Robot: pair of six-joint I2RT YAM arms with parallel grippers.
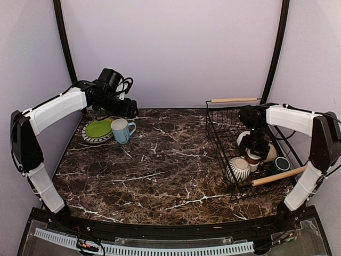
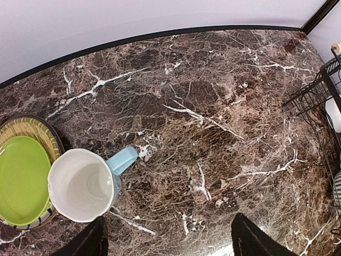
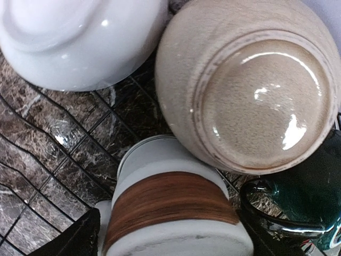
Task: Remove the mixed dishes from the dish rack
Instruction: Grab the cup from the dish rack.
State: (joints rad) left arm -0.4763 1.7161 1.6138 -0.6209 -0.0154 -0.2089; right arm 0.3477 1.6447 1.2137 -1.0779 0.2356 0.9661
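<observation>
The black wire dish rack (image 1: 219,140) with wooden rod handles stands at the right. In it are a striped grey bowl (image 1: 238,169), a dark green mug (image 1: 279,165), a white bowl (image 3: 80,42), a beige bowl (image 3: 250,96) and a small grey cup with a brown band (image 3: 170,205). My right gripper (image 1: 256,148) is down inside the rack, open, its jaws (image 3: 170,242) on either side of the small cup. The light blue mug (image 1: 121,130) stands upright beside the lime-green plate (image 1: 97,128), which lies on the striped plate (image 2: 38,129). My left gripper (image 2: 168,242) is open and empty above the table, right of the mug (image 2: 82,184).
The dark marble table (image 1: 170,165) is bounded by pale walls at the back and sides. The rack's near wooden handle (image 1: 278,176) and far handle (image 1: 234,100) rise above the dishes. The rack's wire edge shows at the right of the left wrist view (image 2: 319,96).
</observation>
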